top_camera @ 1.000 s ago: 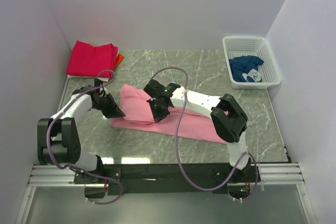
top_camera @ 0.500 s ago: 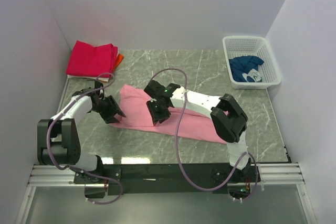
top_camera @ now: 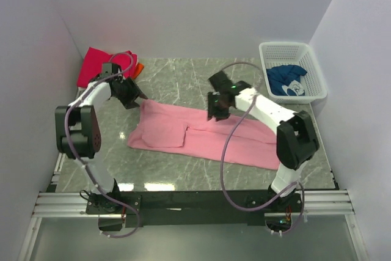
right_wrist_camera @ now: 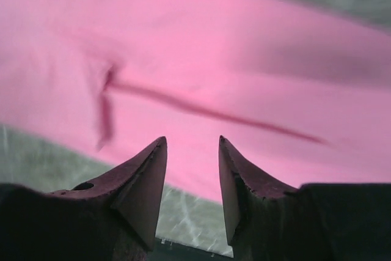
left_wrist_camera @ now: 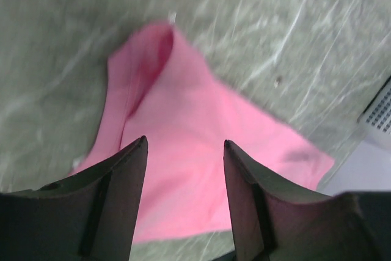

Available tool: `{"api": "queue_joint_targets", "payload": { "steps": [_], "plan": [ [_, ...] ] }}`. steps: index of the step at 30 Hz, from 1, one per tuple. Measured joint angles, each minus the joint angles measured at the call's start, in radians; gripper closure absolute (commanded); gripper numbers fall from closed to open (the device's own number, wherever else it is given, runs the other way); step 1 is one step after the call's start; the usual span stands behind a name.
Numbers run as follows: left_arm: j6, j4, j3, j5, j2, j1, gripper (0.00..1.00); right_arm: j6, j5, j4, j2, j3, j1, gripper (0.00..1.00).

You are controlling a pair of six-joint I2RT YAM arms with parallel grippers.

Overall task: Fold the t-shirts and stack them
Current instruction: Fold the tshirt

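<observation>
1. On the marble table, in the top view, the pink t-shirt lies flat as a long band across the middle of the frame. One part is folded over itself near its left end.
2. In the same view the left gripper is at the upper left corner of this shirt. The right gripper is over the shirt's upper edge, near the centre of the frame.
3. At the upper left of this view the magenta-red t-shirt lies folded in the corner, and a bit of the orange t-shirt shows at its right side. At the upper right the dark blue t-shirt with white print lies inside the white mesh basket.
4. In the left wrist view the two fingers of the left gripper stand apart with nothing between them. The pink t-shirt lies below them in the middle of the frame, one corner pointing to the top. The table shows around it, and a piece of the basket shows at the right edge.
5. In the right wrist view the fingers of the right gripper are also apart and hold nothing. The pink t-shirt fills the upper part of the frame, with a dark fold line running across it. The table shows at the lower left.
</observation>
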Motion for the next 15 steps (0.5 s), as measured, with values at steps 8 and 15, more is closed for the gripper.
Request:
{"api": "queue_joint_targets", "payload": {
  "steps": [8, 15],
  "plan": [
    [-0.021, 0.015, 0.203, 0.021, 0.241, 0.0, 0.42, 0.011, 0.067, 0.059, -0.034, -0.145, -0.234, 0.54],
    [-0.061, 0.044, 0.205, 0.068, 0.301, 0.0, 0.49, 0.01, 0.075, 0.116, -0.011, -0.215, -0.305, 0.54]
  ]
}}
